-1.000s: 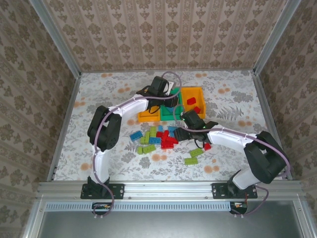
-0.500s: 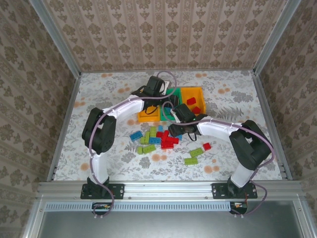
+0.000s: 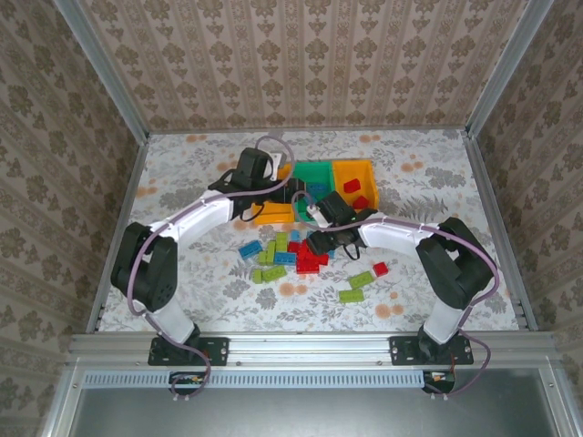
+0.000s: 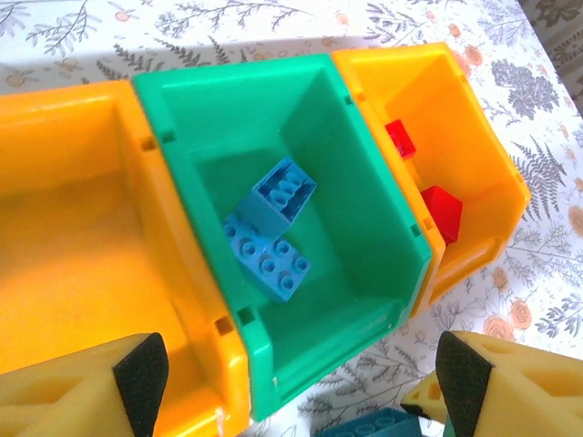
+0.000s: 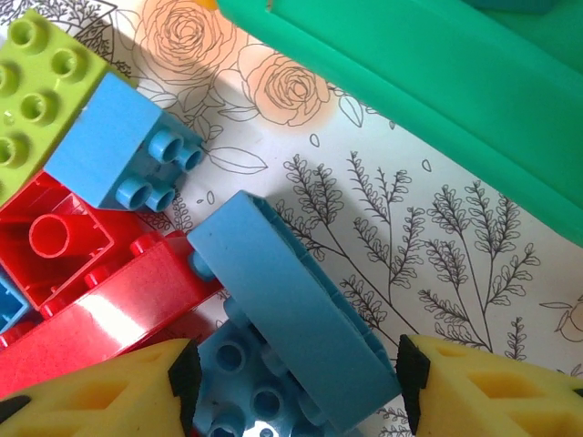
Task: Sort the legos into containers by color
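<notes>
Beside wall of green bin (image 5: 410, 82), right gripper (image 5: 296, 387) astride 1 blue brick (image 5: 282, 309)

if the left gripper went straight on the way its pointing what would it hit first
Most likely the green bin, which sits straight ahead of the open left gripper: either its near wall or the two blue bricks inside. Depth is hard to judge.

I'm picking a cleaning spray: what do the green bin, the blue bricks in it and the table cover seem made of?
Green rectangular bin: moulded plastic, smooth semi-gloss, soft highlights on its walls. Two blue studded bricks: hard plastic, satin, crisp moulded studs. Floral-printed table cover: perhaps vinyl or coated paper; flat and matte, but uncertain.
</notes>
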